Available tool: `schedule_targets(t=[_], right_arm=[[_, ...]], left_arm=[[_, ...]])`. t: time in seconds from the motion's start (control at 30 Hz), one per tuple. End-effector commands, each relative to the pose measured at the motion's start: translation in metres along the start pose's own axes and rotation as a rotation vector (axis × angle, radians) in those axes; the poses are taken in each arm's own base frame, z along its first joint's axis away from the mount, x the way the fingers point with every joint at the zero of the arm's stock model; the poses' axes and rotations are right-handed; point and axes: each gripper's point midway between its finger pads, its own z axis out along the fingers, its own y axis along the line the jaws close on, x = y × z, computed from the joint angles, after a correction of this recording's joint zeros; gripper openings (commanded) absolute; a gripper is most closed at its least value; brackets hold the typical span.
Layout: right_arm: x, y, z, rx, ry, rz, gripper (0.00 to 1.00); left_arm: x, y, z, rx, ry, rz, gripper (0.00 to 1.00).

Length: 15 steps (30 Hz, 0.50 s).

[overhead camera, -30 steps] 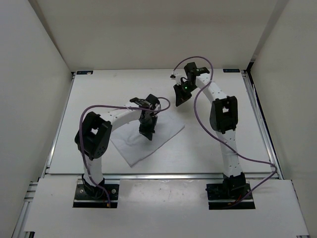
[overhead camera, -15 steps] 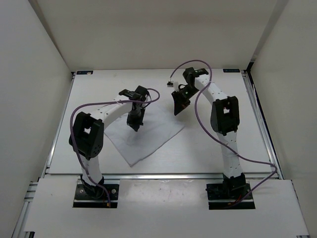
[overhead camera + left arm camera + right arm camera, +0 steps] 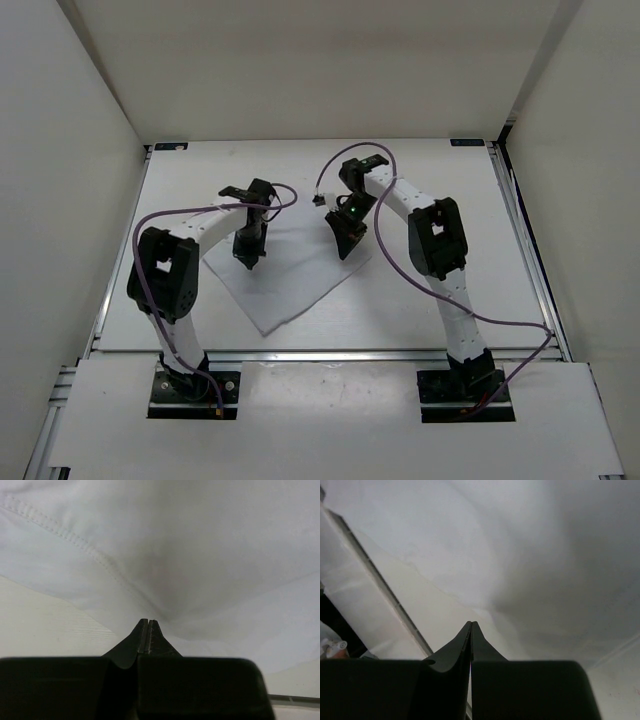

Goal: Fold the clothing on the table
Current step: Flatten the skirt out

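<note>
The left arm's black two-finger pincer [image 3: 247, 262] is shut tight, with its tips moving just above the left part of the plain white, thin, soft piece of clothing [image 3: 290, 290]. The right arm's black pincer [image 3: 345, 248] is shut too, over by the cloth's far-right edge. Whether any fabric is actually nipped can't be told tbh. The clothing is laid out flat and diagonal, mid-way across the off-white matte desk [image 3: 500, 250]. Probably a near-edge grab is being lined up: the jaws would need opening first, both corners should be taken evenly, and the edge kept taut so no wrinkles get folded in.
</note>
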Motion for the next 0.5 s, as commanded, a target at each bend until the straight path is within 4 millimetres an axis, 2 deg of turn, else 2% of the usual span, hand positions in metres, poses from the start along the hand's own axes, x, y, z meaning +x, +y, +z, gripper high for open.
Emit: schedule_targets(t=[0.0, 0.07, 0.13, 0.23, 0.3, 0.37, 0.47], right_arm=[[0.005, -0.017, 0.002, 0.124, 0.033, 0.045, 0.0], [0.007, -0.027, 0.008, 0.198, 0.052, 0.059, 0.0], [0.016, -0.048, 0.007, 0.327, 0.086, 0.108, 0.0], [0.017, -0.069, 0.006, 0.445, 0.093, 0.133, 0.0], [0.01, -0.076, -0.001, 0.503, 0.072, 0.125, 0.0], [0.007, -0.085, 0.0, 0.543, 0.065, 0.123, 0.0], [0.0, -0.093, -0.001, 0.592, 0.052, 0.111, 0.0]], left_arm=[[-0.008, 0.005, 0.002, -0.01, -0.043, 0.006, 0.0], [0.0, 0.011, 0.011, -0.039, -0.017, 0.016, 0.0], [0.01, 0.015, 0.02, -0.054, -0.001, 0.022, 0.0], [0.035, 0.016, 0.033, -0.063, 0.046, 0.026, 0.0], [0.05, 0.011, 0.038, -0.044, 0.067, 0.038, 0.0], [0.066, 0.009, 0.044, -0.035, 0.105, 0.047, 0.0], [0.078, -0.002, 0.048, 0.011, 0.146, 0.067, 0.0]])
